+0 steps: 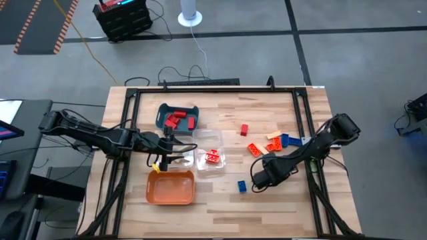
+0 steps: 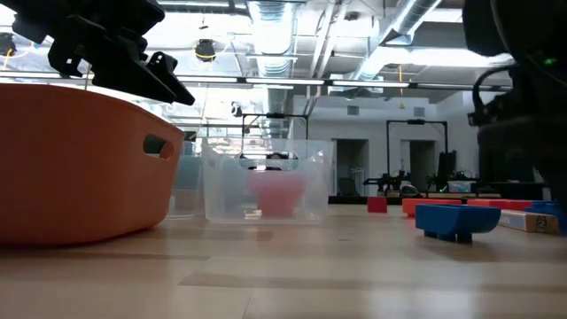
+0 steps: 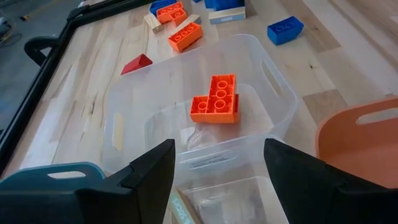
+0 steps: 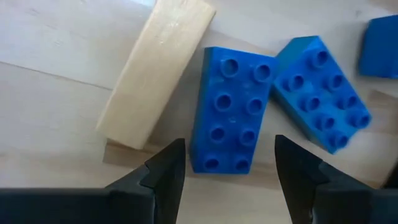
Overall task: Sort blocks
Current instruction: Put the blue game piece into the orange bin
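My right gripper (image 4: pixel 229 155) is open and points down over a group of blocks at the table's right: two blue bricks (image 1: pixel 289 141) and a pale tan block (image 4: pixel 155 68). Its fingers stand on either side of the near end of one blue brick (image 4: pixel 233 112); no touch shows. The right arm (image 1: pixel 307 151) reaches in from the right edge. My left gripper (image 3: pixel 217 158) is open and hangs over the rim of the clear tray (image 3: pixel 273 93), which holds joined orange bricks (image 3: pixel 215 101). It also shows from above (image 1: pixel 171 155) and from table height (image 2: pixel 124 62).
A teal tray (image 1: pixel 162 111) with red blocks stands toward the far edge, and an orange tray (image 1: pixel 171 189) near the front. Loose on the table lie a red block (image 1: pixel 244 129), orange bricks (image 1: pixel 255 150) and several blue bricks (image 1: pixel 241 187). Black frame rails (image 1: pixel 213 91) border the table.
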Available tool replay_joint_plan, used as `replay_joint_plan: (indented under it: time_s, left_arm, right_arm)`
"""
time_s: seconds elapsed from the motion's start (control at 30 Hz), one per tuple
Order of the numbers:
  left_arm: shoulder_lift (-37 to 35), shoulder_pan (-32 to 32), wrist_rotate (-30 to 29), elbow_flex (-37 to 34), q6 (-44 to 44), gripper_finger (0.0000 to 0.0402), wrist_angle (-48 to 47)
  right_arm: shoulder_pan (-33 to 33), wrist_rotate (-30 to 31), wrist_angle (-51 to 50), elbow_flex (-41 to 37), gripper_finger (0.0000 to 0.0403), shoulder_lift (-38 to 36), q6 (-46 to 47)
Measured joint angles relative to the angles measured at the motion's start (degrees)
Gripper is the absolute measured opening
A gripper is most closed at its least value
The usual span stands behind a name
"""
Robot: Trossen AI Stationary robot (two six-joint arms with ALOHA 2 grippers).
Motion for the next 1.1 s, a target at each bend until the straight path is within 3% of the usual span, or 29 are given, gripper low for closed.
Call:
replay_joint_plan:
  time_s: [0.27, 0.6, 0.77, 0.97, 1.1]
  left_arm:
    - [0.0, 0.0, 0.0, 0.0, -0.1, 0.0240, 0.0]
    - [0.0, 0.0, 0.0, 0.0, 1.2, 0.0240, 0.0]
    - [0.0, 0.0, 0.1, -0.1, 5.8, 0.0240, 2.1]
    - [0.0, -0.1, 3.8, -0.1, 10.4, 0.0240, 6.4]
    - [0.0, -0.1, 12.6, -0.1, 17.2, 0.0240, 7.9]
  right_arm:
    - [-1.7, 0.2, 3.1, -3.2, 0.0199, -0.2, -3.2]
    - [-2.4, 0.9, 3.8, -2.8, 0.0073, -0.1, -8.5]
    - [-1.8, 1.9, -3.7, 1.8, 0.0050, -1.2, -8.7]
    - [-1.8, 11.5, -7.7, 10.6, 0.0049, -3.4, -13.8]
    - [-3.3, 18.9, 5.1, 14.8, 0.0048, -3.5, -28.4]
